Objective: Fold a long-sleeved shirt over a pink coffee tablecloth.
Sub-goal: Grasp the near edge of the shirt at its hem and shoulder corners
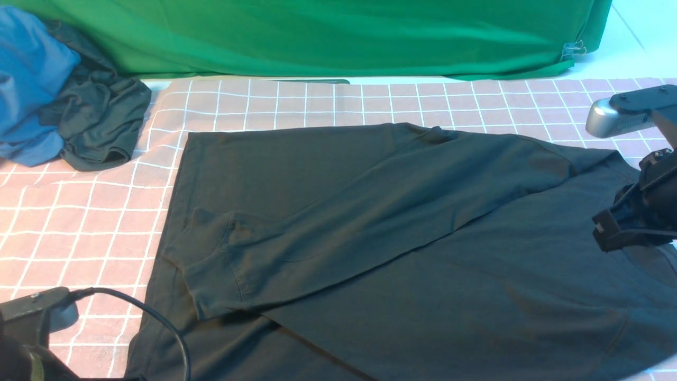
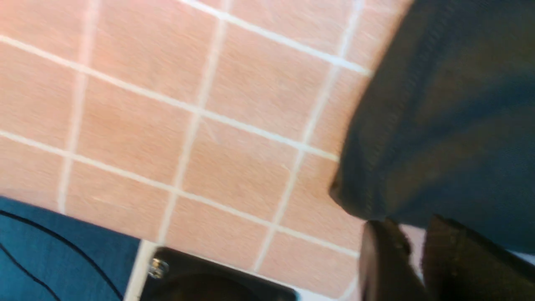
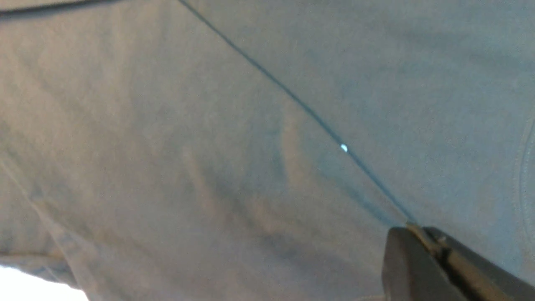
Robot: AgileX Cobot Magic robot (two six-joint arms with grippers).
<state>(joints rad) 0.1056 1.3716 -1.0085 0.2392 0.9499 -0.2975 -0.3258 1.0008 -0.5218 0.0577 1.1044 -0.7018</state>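
black cotton long-sleeved shirt [image 1: 402,222]: likely limp, light; pinch hem corner
left fingers [image 2: 459,259]: parted, empty
right fingers [image 3: 401,263]: clenched

black shirt [image 1: 370,222]; pink, white-gridded tablecloth [image 1: 79,222]

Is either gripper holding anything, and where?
The left gripper is open, holding nothing. The right gripper is shut where a crease in the long-sleeved shirt ends, near the collar; a grip cannot be confirmed.

Long-sleeved shirt [image 3: 188,125] fills frame, dark fabric softly wrinkled. Straight fold edge [image 3: 292,98] runs diagonally to right gripper [image 3: 411,229]. Jaws pressed together, above that edge. Collar seam [image 3: 524,167] at frame edge.
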